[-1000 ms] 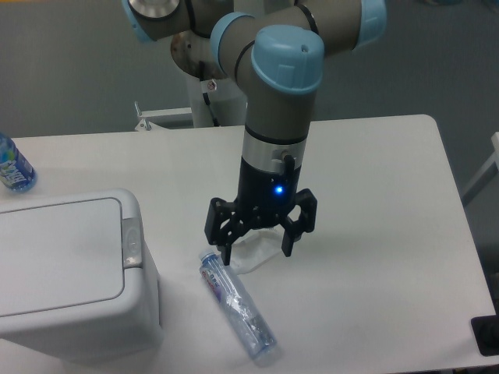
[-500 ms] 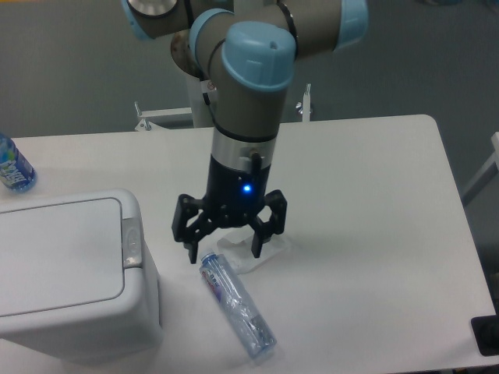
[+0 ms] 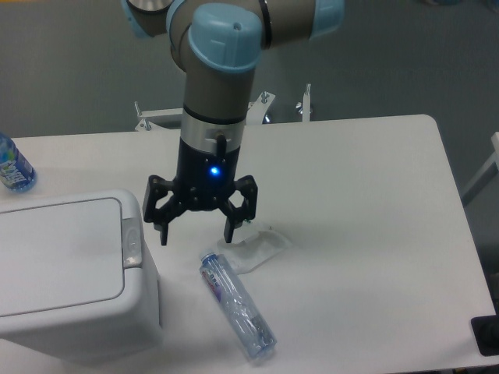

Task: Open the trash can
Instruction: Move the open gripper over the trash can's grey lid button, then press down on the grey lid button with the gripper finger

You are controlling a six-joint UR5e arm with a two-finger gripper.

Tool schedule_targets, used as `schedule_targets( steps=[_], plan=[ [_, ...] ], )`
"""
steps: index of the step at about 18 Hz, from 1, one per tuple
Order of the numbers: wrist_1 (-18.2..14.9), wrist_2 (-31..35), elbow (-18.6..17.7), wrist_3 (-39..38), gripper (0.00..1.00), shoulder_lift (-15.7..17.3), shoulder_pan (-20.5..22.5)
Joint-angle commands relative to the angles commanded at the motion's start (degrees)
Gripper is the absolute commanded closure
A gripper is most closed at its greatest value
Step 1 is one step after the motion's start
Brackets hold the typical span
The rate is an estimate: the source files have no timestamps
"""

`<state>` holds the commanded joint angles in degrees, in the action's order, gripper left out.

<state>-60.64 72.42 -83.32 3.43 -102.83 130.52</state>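
Note:
The trash can (image 3: pixel 66 273) is a large white boxy bin at the lower left, its flat lid down. A small grey latch button (image 3: pixel 131 240) sits on its right rim. My gripper (image 3: pixel 196 236) hangs open just right of the bin's top right corner. Its fingers point down and hold nothing. It hovers above the table, a little right of the latch and apart from it.
A clear plastic bottle (image 3: pixel 237 305) lies on its side in front of the gripper. A crumpled clear wrapper (image 3: pixel 256 249) lies beside it. Another bottle (image 3: pixel 14 167) with a blue label stands at the far left edge. A black object (image 3: pixel 487 335) sits at the lower right corner.
The gripper has moved left across the table toward the trash can, staying open. The bottle, wrapper and bin have not moved.

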Motion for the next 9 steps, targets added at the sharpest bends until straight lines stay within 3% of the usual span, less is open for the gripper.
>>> schedule_targets(
  steps=[9],
  plan=[
    [0.1, 0.0, -0.1, -0.1, 0.00, -0.3, -0.9]
  ],
)
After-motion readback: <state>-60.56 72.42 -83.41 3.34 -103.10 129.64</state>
